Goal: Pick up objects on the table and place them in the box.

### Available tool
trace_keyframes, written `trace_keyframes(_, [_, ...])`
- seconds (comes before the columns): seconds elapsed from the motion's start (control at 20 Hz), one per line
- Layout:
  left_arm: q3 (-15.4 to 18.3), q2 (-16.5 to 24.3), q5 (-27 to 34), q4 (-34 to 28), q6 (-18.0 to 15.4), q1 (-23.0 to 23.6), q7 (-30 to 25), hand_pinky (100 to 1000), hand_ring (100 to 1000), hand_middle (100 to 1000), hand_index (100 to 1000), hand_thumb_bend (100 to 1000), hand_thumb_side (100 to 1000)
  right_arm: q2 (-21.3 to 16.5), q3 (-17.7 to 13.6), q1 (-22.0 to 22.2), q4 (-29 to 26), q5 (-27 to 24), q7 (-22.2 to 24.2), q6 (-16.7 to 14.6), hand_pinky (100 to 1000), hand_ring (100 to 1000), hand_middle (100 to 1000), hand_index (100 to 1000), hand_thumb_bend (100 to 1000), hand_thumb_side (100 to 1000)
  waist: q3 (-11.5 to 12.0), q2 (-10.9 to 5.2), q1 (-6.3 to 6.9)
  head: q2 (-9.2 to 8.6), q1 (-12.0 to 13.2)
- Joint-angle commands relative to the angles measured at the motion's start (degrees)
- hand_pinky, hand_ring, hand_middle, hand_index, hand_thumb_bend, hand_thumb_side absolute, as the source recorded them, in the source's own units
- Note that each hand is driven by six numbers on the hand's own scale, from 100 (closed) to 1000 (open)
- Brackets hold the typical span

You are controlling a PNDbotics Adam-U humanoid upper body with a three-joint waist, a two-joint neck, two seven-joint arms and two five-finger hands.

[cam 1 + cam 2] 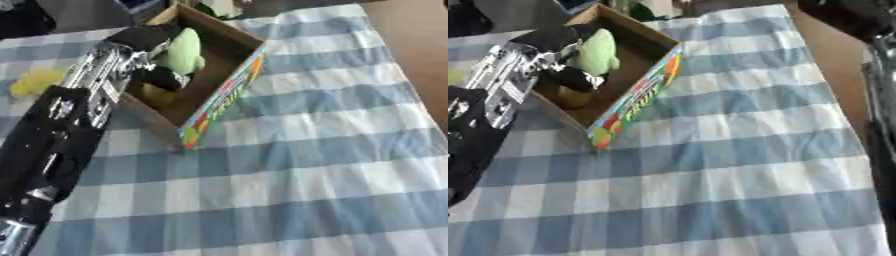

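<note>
The pale green soft thing [185,50] was in my left hand [157,75], inside the box [229,37], up toward its far end. My dark fingers [164,77] were curled against its lower side and my hand's upper part lay across its top left, so I had it clamped between them. It stood more or less upright, leaning toward the box's long right wall. Whether its underside touched the box floor I could not tell, since my hand hid that part.

Just below my fingers, on the brown floor of the box, lay a dull yellow rounded thing [157,94]; I could make out only its colour and shape.

The box was an open cardboard tray lying askew on the table, its long axis running from the far middle toward the near left. Its right outer wall [229,95] carried bright print in red, green, yellow and orange, with lettering along it. My left arm [83,100], silver at the wrist and black below, crossed over the box's left wall from the near left corner.

Outside the box, to the left of my arm, a yellow soft shape [37,81] lay on the blue and white checked cloth [332,150] that covered the table.

In the right eye view part of my right arm [881,100] showed along the right edge, dark and blurred; my right hand itself was out of sight.
</note>
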Motion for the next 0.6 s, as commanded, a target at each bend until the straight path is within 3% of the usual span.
trace_keyframes(0.05, [1.07, 1.15, 1.16, -1.49, 0.24, -1.28, 1.8, 867, 993, 988, 1000, 441, 1000, -0.79, -0.66, -0.52, -0.97, 0.39, 0.04, 0.35, 842, 847, 553, 860, 437, 773, 0.09, -1.16, -0.09, -0.68, -0.14])
trace_keyframes(0.3, [0.55, 1.31, 3.31, -0.52, 1.01, -1.4, 1.78, 892, 1000, 1000, 1000, 503, 1000, -0.85, -0.67, -0.37, -1.12, 0.42, 0.24, 0.6, 841, 846, 550, 860, 437, 774, 0.09, -1.06, 0.29, -0.7, -0.16])
trace_keyframes(0.45, [0.82, 1.22, 3.94, -0.83, 0.73, -1.56, 1.76, 893, 1000, 1000, 1000, 467, 1000, -0.79, -0.79, -0.29, -1.2, 0.43, 0.19, 0.79, 841, 846, 548, 860, 435, 773, 0.07, -1.02, 0.47, -0.72, -0.16])
trace_keyframes(0.55, [1.16, 1.03, 5.12, -1.25, 0.47, -1.68, 2.45, 899, 1000, 1000, 1000, 359, 1000, -0.79, -0.77, -0.2, -1.25, 0.42, 0.2, 0.91, 840, 845, 547, 859, 435, 771, 0.09, -1.02, 0.55, -0.81, -0.15])
trace_keyframes(0.6, [1.19, 1.07, 5.82, -1.5, 0.27, -1.71, 3.01, 915, 1000, 1000, 1000, 169, 1000, -0.79, -0.77, -0.15, -1.25, 0.42, 0.24, 0.95, 840, 845, 546, 859, 434, 771, 0.11, -1.02, 0.59, -0.83, -0.17])
